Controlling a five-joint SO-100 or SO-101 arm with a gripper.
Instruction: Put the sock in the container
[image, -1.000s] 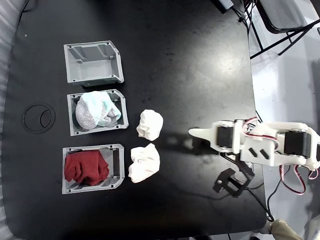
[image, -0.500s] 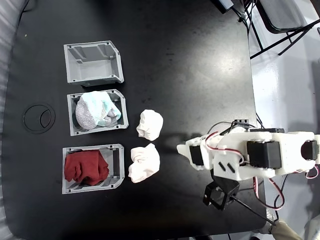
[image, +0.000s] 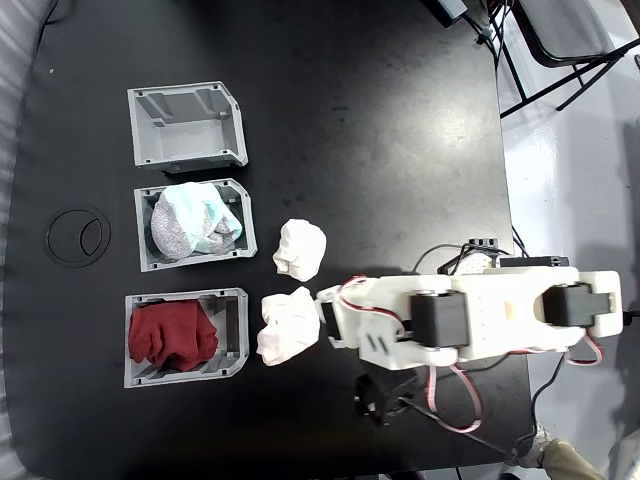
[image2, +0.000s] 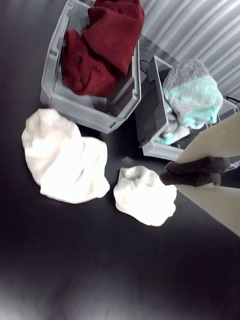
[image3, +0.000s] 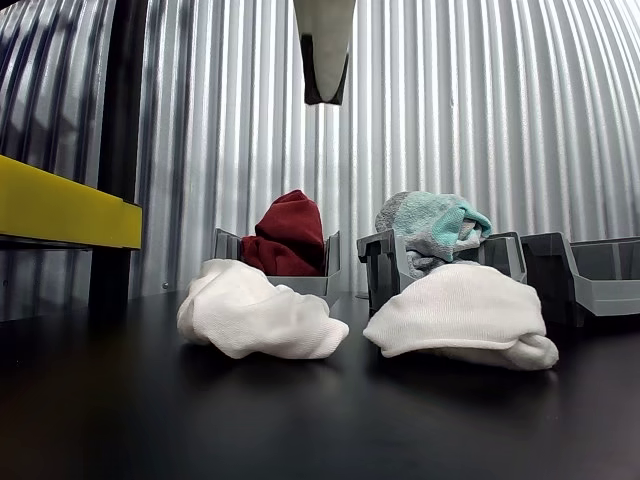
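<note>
White sock (image: 289, 326) lies just beside the pincer (image: 322, 310).

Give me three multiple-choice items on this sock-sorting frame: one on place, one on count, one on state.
1. Beside which bin does the looser white fabric sock lie?
A. the grey ribbed plastic bin with dark red cloth
B. the grey bin with grey-and-mint cloth
C. the empty grey bin

2. How many grey bins stand on the black table?
A. two
B. three
C. four

3. The empty grey plastic container is:
A. tipped over
B. holding a white sock
C. upright and empty

Answers: 1 A, the fixed view shows the sock right of that bin. 2 B, three stand in a column. 3 C, its bare floor shows.
</note>
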